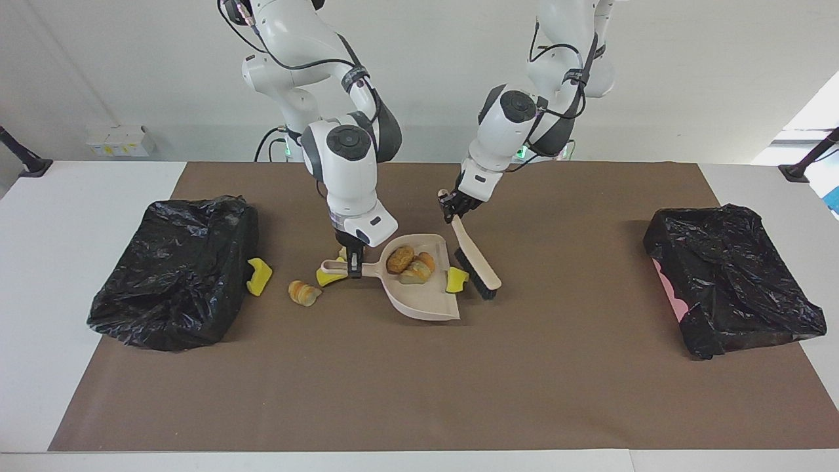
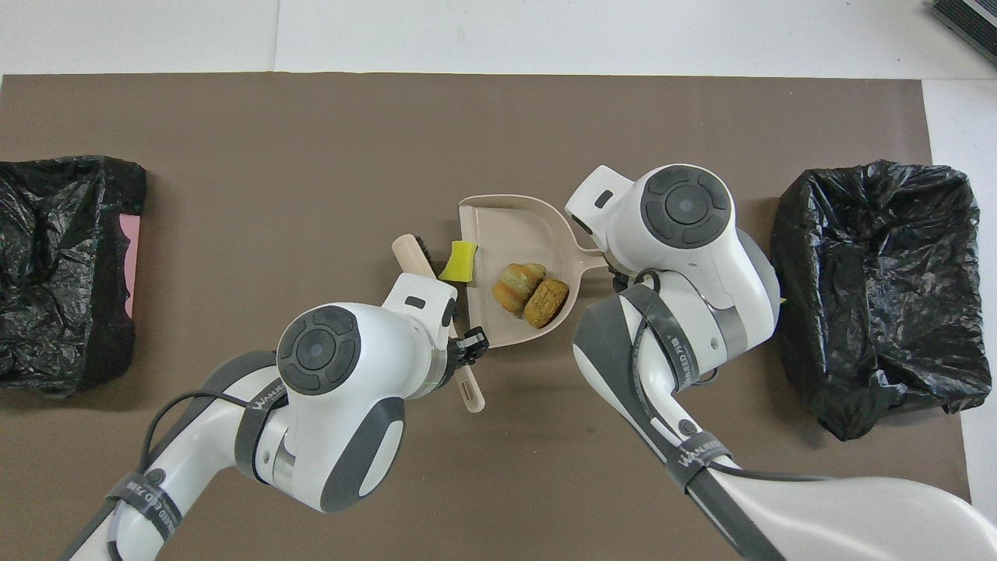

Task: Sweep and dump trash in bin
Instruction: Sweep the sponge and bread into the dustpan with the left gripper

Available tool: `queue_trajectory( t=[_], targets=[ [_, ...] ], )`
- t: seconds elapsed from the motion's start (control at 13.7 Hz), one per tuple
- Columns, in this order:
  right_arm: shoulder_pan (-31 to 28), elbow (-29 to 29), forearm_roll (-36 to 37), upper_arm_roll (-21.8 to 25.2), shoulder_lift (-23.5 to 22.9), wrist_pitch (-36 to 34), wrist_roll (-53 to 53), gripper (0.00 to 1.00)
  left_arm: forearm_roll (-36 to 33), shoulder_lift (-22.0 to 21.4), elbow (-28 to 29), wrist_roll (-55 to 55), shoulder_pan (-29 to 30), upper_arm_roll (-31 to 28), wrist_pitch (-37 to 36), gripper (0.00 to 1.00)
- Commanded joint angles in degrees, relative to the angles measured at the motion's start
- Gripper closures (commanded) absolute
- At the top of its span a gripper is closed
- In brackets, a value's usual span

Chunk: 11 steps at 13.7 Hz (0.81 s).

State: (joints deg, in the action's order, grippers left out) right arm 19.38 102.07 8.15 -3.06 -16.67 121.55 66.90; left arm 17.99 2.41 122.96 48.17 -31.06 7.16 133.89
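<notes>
Facing view: right gripper [image 1: 354,265] clamped on dustpan [image 1: 419,295] handle, lifting 2 crusty lumps [image 1: 408,262] for dumping; left gripper [image 1: 451,205] clamped on brush [image 1: 476,260], steadying yellow chunk [image 1: 455,279] at rim. Overhead view: same 2 trash pieces in pan, yellow one at rim; others hidden under arm.

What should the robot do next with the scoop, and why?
Probably carry the dustpan toward the black bin at the right arm's end. The right claw grips its handle, two brown lumps lie inside, and the left claw has the brush beside it.
</notes>
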Motion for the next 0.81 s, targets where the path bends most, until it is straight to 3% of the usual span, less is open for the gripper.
queue_trajectory(
  t=[0.0,0.22,0.44,0.73],
  targets=[
    [0.4,1.6,-1.4,-0.2,1.5,1.2,0.3,1.0,0.7,0.3,-0.9,-0.7,-0.3,0.4,5.6,1.0],
    [0.7,1.8,-1.5,-0.2,1.1,2.8,-0.9,1.0,0.8,1.0,-2.2,0.3,-0.1,1.4,8.7,1.0],
    [0.3,2.2,-1.7,-0.2,0.8,3.6,-3.0,1.0,3.3,4.8,-8.9,1.2,-0.1,1.1,10.0,1.0],
    [-1.0,2.5,-7.6,-0.2,0.8,3.6,-0.7,1.0,2.7,6.7,-12.8,1.3,0.3,1.0,9.6,1.0]
  ],
)
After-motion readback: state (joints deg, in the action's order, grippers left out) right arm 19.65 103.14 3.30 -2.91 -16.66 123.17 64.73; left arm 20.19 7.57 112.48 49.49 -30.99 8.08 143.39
